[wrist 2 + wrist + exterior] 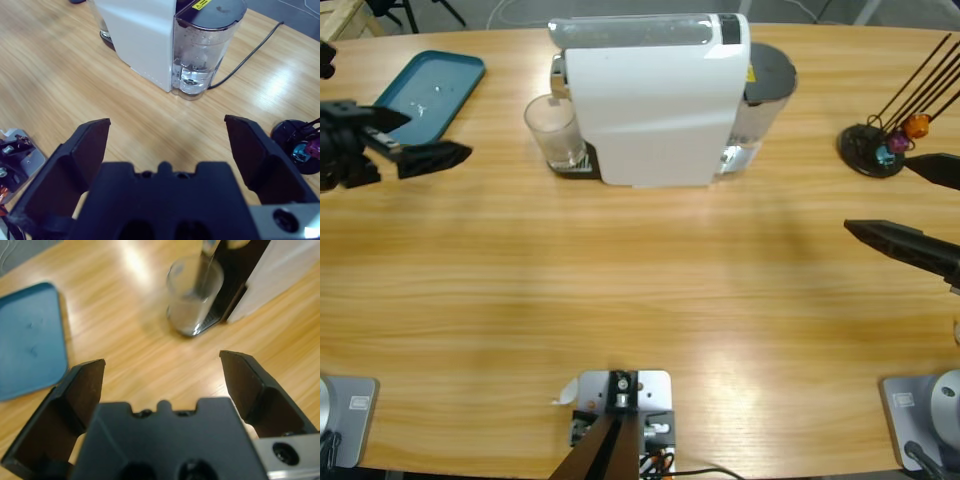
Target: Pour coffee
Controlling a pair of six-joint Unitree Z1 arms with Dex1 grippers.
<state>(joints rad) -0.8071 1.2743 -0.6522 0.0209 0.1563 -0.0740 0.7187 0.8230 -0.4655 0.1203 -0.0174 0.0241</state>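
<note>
The white coffee machine [650,100] stands at the back middle of the table. A clear glass [552,130] sits on its black drip plate under the spout. No dark coffee shows in the glass [195,295], which looks empty. My left gripper [439,135] hangs open to the left of the glass, well apart from it, and in the left wrist view my left gripper [162,360] holds nothing. My right gripper [876,194] is open at the right edge, away from the machine [140,35]. In the right wrist view my right gripper [167,121] is likewise empty.
A teal tray [425,95] lies at the back left, behind my left gripper. The machine's water tank [207,45] is part-filled, and a black cable [245,57] trails from it. A black capsule stand [880,145] with coloured capsules stands at the back right.
</note>
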